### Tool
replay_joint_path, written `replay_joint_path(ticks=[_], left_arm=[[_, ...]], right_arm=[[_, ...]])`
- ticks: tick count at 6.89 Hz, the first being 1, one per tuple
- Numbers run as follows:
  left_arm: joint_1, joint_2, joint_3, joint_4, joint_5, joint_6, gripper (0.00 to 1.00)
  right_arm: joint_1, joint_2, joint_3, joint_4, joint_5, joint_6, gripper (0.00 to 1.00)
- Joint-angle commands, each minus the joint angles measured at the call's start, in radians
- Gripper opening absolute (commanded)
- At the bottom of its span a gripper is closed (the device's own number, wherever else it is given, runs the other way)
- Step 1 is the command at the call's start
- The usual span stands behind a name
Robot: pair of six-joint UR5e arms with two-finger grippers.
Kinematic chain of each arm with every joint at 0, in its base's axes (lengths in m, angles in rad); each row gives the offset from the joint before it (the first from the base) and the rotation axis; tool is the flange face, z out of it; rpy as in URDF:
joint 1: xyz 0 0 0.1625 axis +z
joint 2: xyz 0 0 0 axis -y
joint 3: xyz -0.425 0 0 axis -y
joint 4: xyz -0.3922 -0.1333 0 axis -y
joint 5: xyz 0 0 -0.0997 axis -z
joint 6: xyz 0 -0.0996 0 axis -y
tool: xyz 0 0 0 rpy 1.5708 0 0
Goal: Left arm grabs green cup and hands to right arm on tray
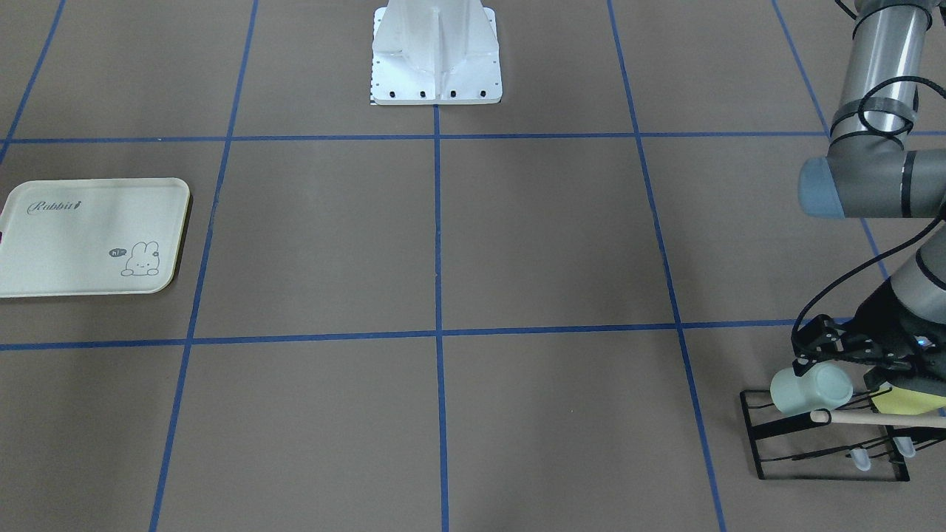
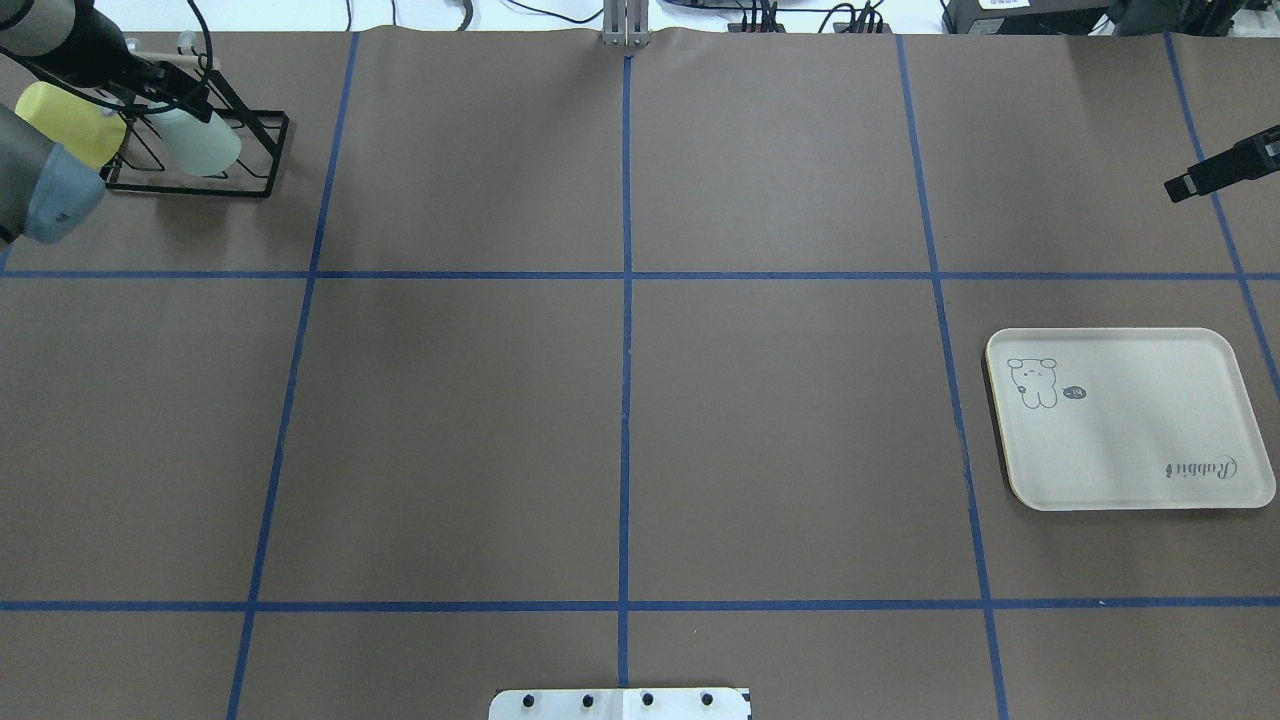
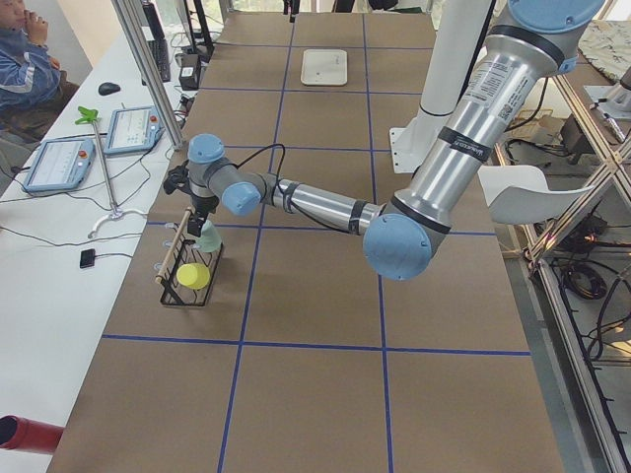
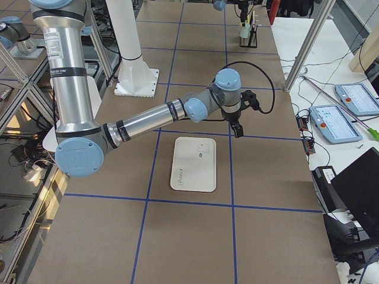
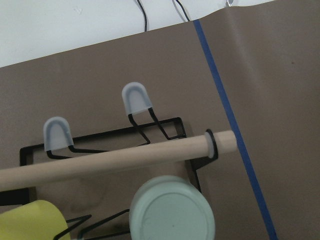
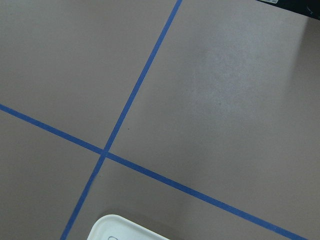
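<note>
The left tool (image 1: 839, 357) hangs over the wire rack (image 1: 828, 447) in the far left corner of the surface, right above the green cup (image 1: 805, 391). The black linkage blocks the fingertips, so I cannot tell whether they are spread, pressed together or already pinching the cup wall. The cup lies tipped over in the rack, just under the wooden dowel (image 5: 125, 160), with the yellow-green cup (image 2: 65, 120) beside it on the side nearer the left edge. Its long axis slants, neither upright nor flat. One flat round end, which I judge to be the base, faces up toward the left wrist camera, and the other end points down and toward the middle of the surface. The cup is therefore just below and slightly ahead of the tool, and I judge that any grip will have to close across the wall at right angles to that slanted axis while staying clear of the dowel and the neighbouring cup. The right tool (image 2: 1190, 182) hovers by the right edge, just past the far side of the tray (image 2: 1140, 440); its fingers cannot be made out either. The tray sits against the right edge about midway along it, well apart from the rack. The left arm is much the nearer to the cup.
</note>
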State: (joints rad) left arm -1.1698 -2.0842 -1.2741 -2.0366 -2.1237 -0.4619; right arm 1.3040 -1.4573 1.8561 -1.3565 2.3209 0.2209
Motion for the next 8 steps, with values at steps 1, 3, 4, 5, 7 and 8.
replay_joint_path(ticks=[1,3,4,5,7,8], left_arm=[[0.030,-0.025,0.038,0.000,0.059,0.000,1.00],[0.036,-0.019,0.041,0.000,0.059,0.011,1.00],[0.036,-0.010,0.039,0.000,0.059,0.014,1.00],[0.036,-0.008,0.039,0.000,0.059,0.014,1.00],[0.036,-0.008,0.039,0.000,0.059,0.014,0.99],[0.036,-0.008,0.038,0.000,0.059,0.012,0.78]], right_arm=[[0.000,0.000,0.000,0.001,0.000,0.000,1.00],[0.000,0.000,0.000,-0.001,0.000,0.000,1.00],[0.000,0.000,0.000,-0.001,0.000,0.000,1.00],[0.000,0.000,0.000,-0.001,0.000,0.000,1.00],[0.000,0.000,0.000,-0.001,0.000,0.000,1.00],[0.000,0.000,0.000,0.000,0.000,0.000,1.00]])
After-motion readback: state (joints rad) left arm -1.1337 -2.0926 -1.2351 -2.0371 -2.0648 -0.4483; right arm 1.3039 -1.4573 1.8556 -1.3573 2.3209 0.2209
